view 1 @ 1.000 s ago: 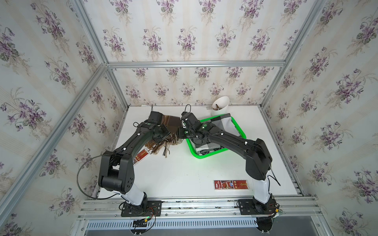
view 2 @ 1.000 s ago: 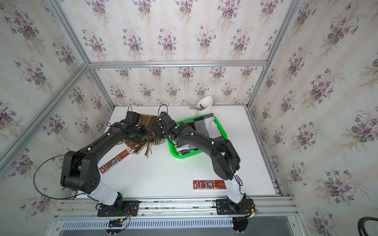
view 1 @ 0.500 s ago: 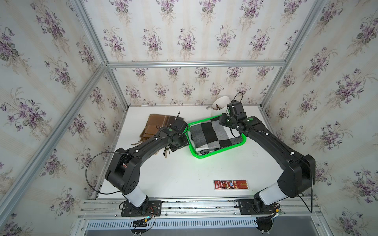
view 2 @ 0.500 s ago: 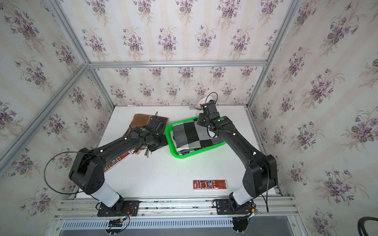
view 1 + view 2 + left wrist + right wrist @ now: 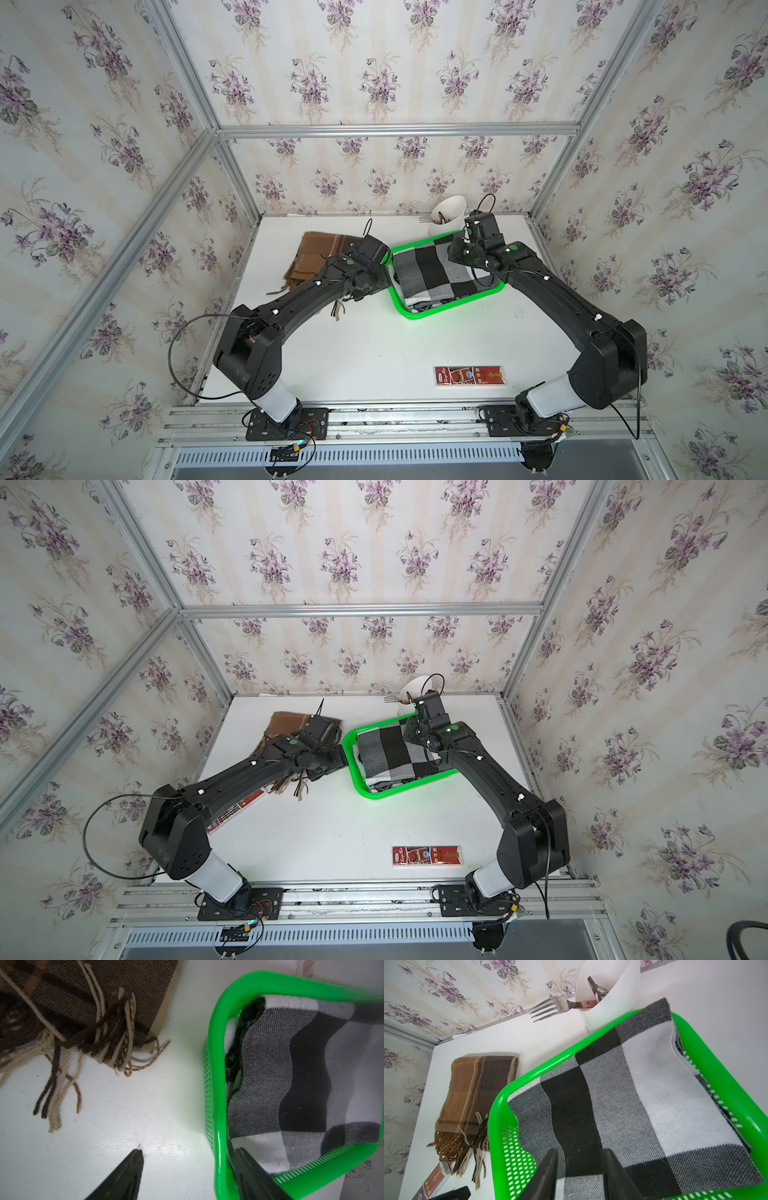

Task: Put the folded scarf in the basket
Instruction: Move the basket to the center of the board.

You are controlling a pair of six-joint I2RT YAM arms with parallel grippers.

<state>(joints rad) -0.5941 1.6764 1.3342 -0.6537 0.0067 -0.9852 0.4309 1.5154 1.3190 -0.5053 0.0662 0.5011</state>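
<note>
**Both top views.** A bright green rectangular plastic basket (image 5: 453, 306) with perforated walls stands toward the back of the white tabletop (image 5: 374, 345). The folded black, grey and white checked scarf (image 5: 436, 270) lies inside it and covers most of its floor. The left arm (image 5: 307, 295) reaches to the basket's left side and the right arm (image 5: 548, 291) to its back right corner. From above, the wrists hide both sets of jaws.

**Left wrist view.** The left gripper (image 5: 189, 1152) is spread wide and empty. One finger is over bare table and the other over the scarf's edge inside the rim, so the green wall lies between them.

**Right wrist view.** The right gripper (image 5: 579, 1156) is parted partway and grips nothing. It is poised over a black check of the scarf; whether it touches the cloth cannot be told.

**Surroundings.**
- A folded brown plaid scarf (image 5: 320, 253) with a twisted fringe lies just left of the basket. The left arm partly covers it from above.
- A white utensil cup (image 5: 612, 997) holding a metal fork (image 5: 548, 1008) stands just behind the basket.
- A flat red packet (image 5: 468, 375) lies near the front edge, well apart from the rest.
- A second red packet (image 5: 237, 812) shows beneath the left arm in a top view.
</note>
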